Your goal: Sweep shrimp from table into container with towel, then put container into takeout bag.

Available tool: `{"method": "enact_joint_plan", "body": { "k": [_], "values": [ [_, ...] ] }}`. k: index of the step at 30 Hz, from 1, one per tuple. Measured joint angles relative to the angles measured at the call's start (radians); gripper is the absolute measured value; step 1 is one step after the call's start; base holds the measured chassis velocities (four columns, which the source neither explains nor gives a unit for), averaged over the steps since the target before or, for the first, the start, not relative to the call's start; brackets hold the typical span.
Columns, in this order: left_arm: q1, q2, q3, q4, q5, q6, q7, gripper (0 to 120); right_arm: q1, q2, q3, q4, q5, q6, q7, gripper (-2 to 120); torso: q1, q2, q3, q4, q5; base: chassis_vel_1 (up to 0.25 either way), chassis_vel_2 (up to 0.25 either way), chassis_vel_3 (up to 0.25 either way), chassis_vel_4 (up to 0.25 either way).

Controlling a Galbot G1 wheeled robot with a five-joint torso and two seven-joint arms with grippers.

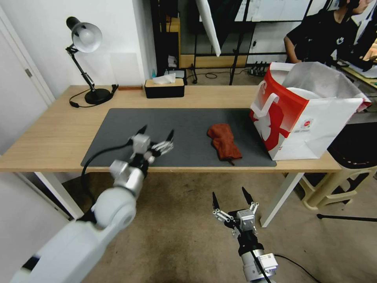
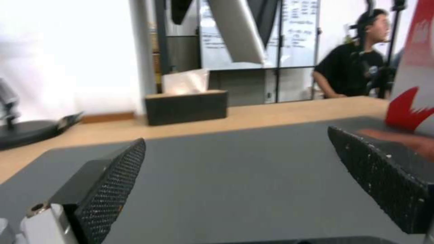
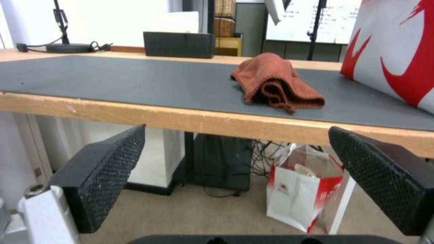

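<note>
Where mat [image 1: 157, 122] covers table [image 1: 47, 133], towel [image 1: 224, 146] lies.

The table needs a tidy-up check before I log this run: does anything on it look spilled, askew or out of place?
Nothing looks spilled. The towel lies crumpled on the grey mat rather than folded. The takeout bag stands upright at the table's right end, a white rim showing inside. Both grippers, left and right, are open and empty.
</note>
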Motion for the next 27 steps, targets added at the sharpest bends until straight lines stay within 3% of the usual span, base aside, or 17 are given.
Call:
{"method": "enact_joint_plan", "body": {
  "k": [3, 4, 8, 9, 11, 21, 27],
  "values": [
    [0.13, -0.042, -0.063, -0.006, 0.085, -0.073, 0.008, 100, -0.004, 0.0, 0.001, 0.011, -0.004, 0.001, 0.006, 100, 0.0, 0.0, 0.0, -0.0003, 0.0002, 0.0, 0.0, 0.0, 0.0],
    [0.13, -0.042, -0.063, -0.006, 0.085, -0.073, 0.008, 100, -0.004, 0.0, 0.001, 0.011, -0.004, 0.001, 0.006, 100, 0.0, 0.0, 0.0, -0.0003, 0.0002, 0.0, 0.0, 0.0, 0.0],
    [0.27, -0.117, -0.135, 0.008, 0.175, -0.174, 0.021, 100, -0.014, -0.003, 0.006, 0.027, -0.003, 0.01, 0.021, 100, 0.0, 0.0, 0.0, -0.0002, 0.0004, 0.0, 0.0, 0.0, 0.0],
    [0.27, -0.117, -0.135, 0.008, 0.175, -0.174, 0.021, 100, -0.014, -0.003, 0.006, 0.027, -0.003, 0.01, 0.021, 100, 0.0, 0.0, 0.0, -0.0002, 0.0004, 0.0, 0.0, 0.0, 0.0],
    [0.325, -0.146, -0.16, 0.015, 0.222, -0.216, 0.027, 100, -0.015, -0.005, 0.011, 0.032, 0.002, 0.018, 0.029, 100, 0.0, 0.0, 0.0, -0.0004, 0.0003, 0.0, 0.0, 0.0, 0.0],
    [0.442, -0.222, -0.209, 0.077, 0.281, -0.317, 0.041, 100, -0.005, -0.013, 0.034, 0.034, 0.053, 0.036, 0.027, 100, 0.0, 0.0, 0.0, -0.0003, 0.0003, 0.0, 0.0, 0.0, 0.0],
    [0.453, -0.246, -0.228, 0.119, 0.297, -0.368, 0.053, 100, -0.001, -0.015, 0.032, 0.031, 0.084, 0.027, 0.023, 100, 0.0, 0.0, 0.0, -0.0003, 0.0003, 0.0, 0.0, 0.0, 0.0]
  ]
}}
